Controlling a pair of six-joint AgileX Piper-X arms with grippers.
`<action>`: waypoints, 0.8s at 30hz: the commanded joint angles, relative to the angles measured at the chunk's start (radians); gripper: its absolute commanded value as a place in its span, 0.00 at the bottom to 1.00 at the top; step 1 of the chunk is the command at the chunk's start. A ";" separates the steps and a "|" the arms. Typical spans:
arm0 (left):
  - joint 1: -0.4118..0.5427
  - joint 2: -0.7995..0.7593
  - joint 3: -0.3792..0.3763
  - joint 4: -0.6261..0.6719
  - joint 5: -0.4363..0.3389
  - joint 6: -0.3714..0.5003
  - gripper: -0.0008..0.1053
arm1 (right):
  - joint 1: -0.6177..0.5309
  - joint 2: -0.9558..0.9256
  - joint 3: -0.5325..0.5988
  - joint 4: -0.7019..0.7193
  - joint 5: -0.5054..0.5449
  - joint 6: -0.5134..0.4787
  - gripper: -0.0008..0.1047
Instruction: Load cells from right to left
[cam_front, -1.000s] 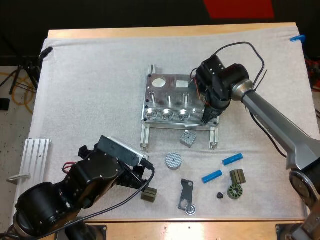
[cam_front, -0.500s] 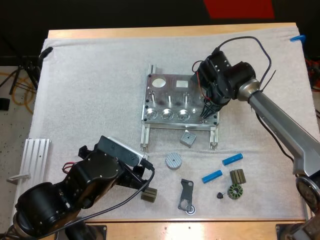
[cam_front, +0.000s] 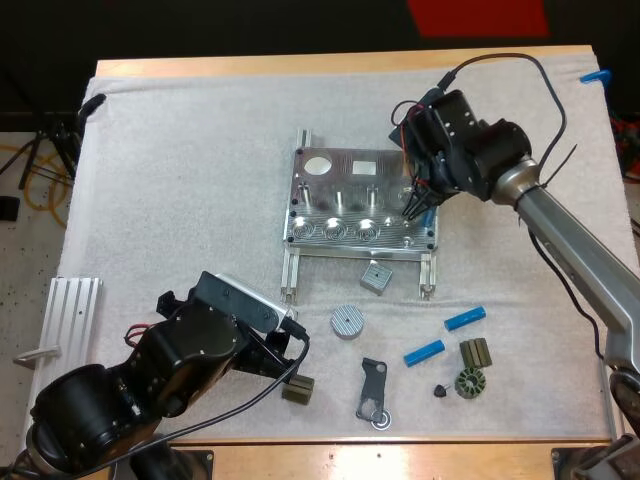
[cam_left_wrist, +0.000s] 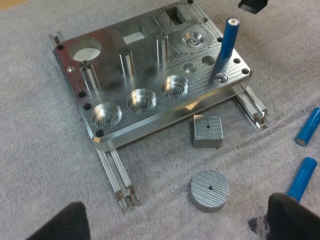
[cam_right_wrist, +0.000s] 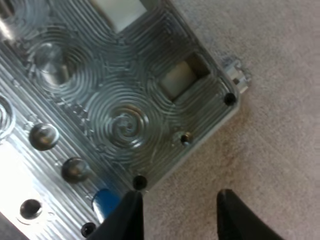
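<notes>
High view has the metal fixture (cam_front: 345, 180) midway on the white mat (cam_front: 200, 180). Just in front of it, between its rails, is a square metal block (cam_front: 375, 277), with a round metal disc (cam_front: 346, 321) a bit nearer. Near-right of the fixture lie the first loose blue cylinder (cam_front: 465, 319), second loose blue cylinder (cam_front: 424, 352), olive block (cam_front: 476, 352), toothed ring (cam_front: 468, 384) and a tiny black bit (cam_front: 440, 390) too small to identify. Dark bracket (cam_front: 372, 390) lies nearer than the disc, small dark block (cam_front: 298, 390) just beside the left gripper (cam_front: 285, 368), ribbed metal plate (cam_front: 75, 315) well off the fixture's left. Right gripper (cam_front: 412, 210) hangs over the fixture's near right corner and covers what stands there. Left wrist view sorts that out: blue cell (cam_left_wrist: 227, 45) stands upright in the small hole at that corner, nothing gripping it, a scrap of the right gripper near its top. Right wrist view shows that gripper's fingers (cam_right_wrist: 127, 217) spread apart with nothing held, one just beside the cell's blue top, the other over mat off the fixture's edge. Left gripper is well apart from the fixture on the near side, fingers (cam_left_wrist: 72, 222) wide apart in left wrist view, holding nothing; in high view its arm hides the tips. Both loose cylinders are cut off in left wrist view
</notes>
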 joint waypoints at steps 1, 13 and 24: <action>-0.001 -0.004 -0.008 -0.007 -0.020 0.000 0.67 | -0.007 -0.002 -0.002 -0.001 0.003 0.003 0.34; -0.001 -0.004 -0.008 -0.007 -0.020 0.000 0.67 | -0.007 0.024 0.069 0.003 0.003 0.007 0.34; -0.001 -0.004 -0.008 -0.007 -0.020 0.000 0.67 | -0.007 0.034 0.074 -0.004 -0.010 0.023 0.34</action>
